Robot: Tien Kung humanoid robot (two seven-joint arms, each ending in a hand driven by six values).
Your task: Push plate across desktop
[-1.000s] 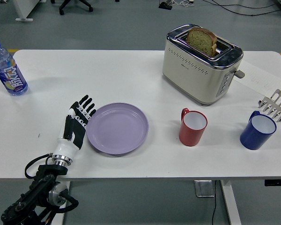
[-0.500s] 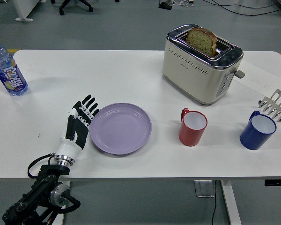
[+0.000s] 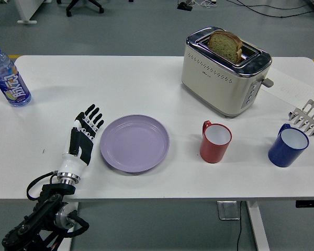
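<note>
The purple plate (image 3: 135,143) lies flat on the white tabletop (image 3: 146,83). Just left of the plate, the left hand (image 3: 83,137) has its fingers extended, holds nothing and is apart from the rim. The red mug (image 3: 215,141) stands right of the plate.

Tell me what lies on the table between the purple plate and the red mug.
Nothing: in the head view, only bare white table separates the purple plate from the red mug. The toaster stands farther back, clear of that stretch.
</note>
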